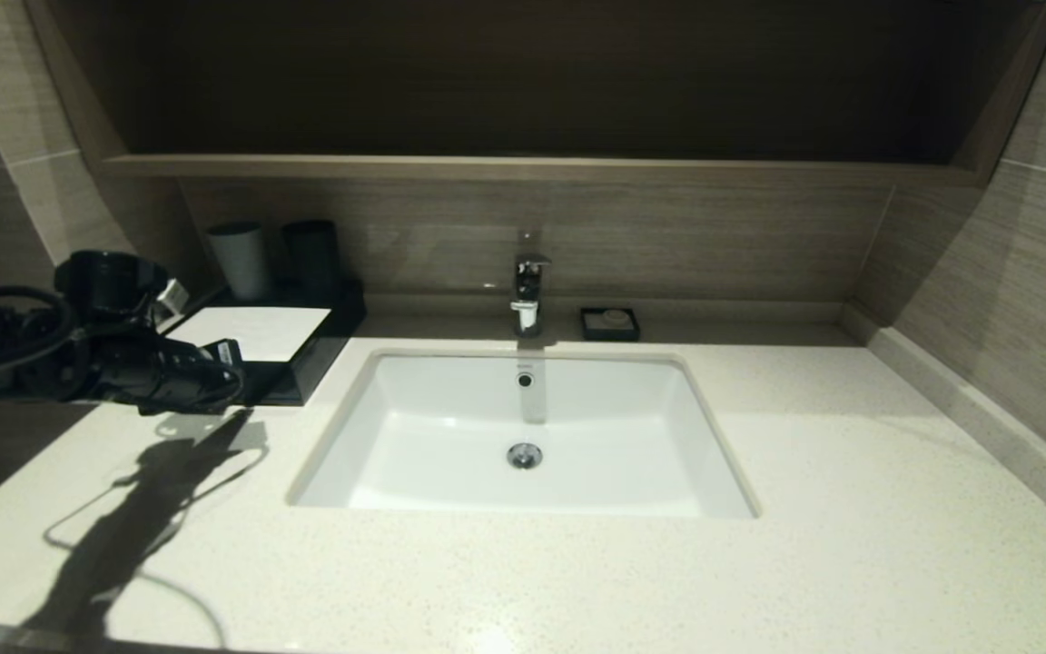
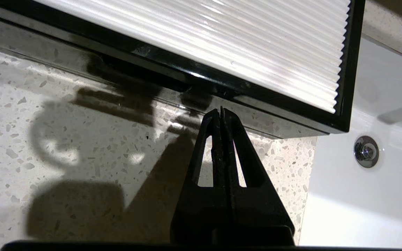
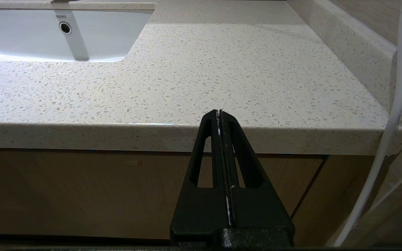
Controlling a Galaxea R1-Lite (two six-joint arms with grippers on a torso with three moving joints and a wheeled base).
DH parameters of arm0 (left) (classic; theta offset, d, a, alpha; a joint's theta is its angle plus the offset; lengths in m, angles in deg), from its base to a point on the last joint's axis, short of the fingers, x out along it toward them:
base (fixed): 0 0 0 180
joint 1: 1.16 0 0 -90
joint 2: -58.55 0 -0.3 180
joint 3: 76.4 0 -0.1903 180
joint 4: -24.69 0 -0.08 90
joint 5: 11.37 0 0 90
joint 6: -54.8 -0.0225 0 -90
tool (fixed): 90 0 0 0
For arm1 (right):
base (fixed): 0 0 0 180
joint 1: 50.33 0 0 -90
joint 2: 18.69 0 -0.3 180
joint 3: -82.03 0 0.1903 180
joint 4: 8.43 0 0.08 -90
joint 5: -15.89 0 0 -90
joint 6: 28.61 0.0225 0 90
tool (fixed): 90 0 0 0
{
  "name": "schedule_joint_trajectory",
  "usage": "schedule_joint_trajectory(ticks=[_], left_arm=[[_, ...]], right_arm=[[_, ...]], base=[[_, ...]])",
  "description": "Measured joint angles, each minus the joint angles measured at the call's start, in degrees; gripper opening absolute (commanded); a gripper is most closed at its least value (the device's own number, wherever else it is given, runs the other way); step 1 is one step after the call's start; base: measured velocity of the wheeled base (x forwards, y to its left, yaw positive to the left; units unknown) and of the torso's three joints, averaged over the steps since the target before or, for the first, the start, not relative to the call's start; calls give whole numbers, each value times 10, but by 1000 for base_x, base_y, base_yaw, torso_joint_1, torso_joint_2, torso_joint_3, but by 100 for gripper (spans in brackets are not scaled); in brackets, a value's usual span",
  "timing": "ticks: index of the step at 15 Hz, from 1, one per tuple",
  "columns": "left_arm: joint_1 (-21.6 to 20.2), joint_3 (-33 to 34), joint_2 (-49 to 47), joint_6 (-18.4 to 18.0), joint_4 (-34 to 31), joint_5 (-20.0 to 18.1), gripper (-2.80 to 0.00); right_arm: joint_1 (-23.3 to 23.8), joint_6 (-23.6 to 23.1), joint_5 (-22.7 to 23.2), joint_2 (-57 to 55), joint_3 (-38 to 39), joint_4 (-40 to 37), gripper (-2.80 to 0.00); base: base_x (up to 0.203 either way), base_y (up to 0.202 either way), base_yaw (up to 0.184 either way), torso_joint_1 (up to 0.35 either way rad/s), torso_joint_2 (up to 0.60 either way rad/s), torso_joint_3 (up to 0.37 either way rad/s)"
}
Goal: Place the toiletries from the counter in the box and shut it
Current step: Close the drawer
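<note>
My left gripper (image 2: 221,111) — jaws pressed together — noses the black box (image 1: 300,368) drawer front at ten o'clock, seemingly pushing it shut.

Glossy black box (image 1: 291,381) with ribbed white top, speckled beige countertop (image 1: 850,509), white sink (image 1: 523,436)

Premises are presenting as a hotel-type bathroom vanity. A white undermount basin (image 1: 523,436) is sitting in a speckled stone countertop (image 1: 850,509), with a chrome mixer tap (image 1: 529,292) standing behind it. Guest amenities are lining the back edge — two tumblers (image 1: 240,261) on a black tray, a small soap dish (image 1: 609,323), a glossy black box (image 1: 278,350). Wood-grain tiling is covering the walls.
</note>
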Motion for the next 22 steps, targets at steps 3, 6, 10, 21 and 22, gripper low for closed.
schedule_joint_trajectory(ticks=[3, 6, 10, 21, 22], left_arm=[[0, 11, 14, -3, -5, 1, -280], [-3, 20, 26, -3, -6, 1, -280], [-5, 30, 40, -3, -6, 1, -280], [-2, 71, 101, -4, -5, 1, -280], [-1, 76, 108, -5, -4, 1, -280]], right_arm=[[0, 0, 0, 0, 0, 0, -280], [0, 0, 0, 0, 0, 0, -280], [0, 0, 0, 0, 0, 0, -280], [0, 0, 0, 0, 0, 0, -280], [0, 0, 0, 0, 0, 0, -280]], base=[[0, 0, 0, 0, 0, 0], [0, 0, 0, 0, 0, 0], [0, 0, 0, 0, 0, 0], [0, 0, 0, 0, 0, 0], [0, 0, 0, 0, 0, 0]])
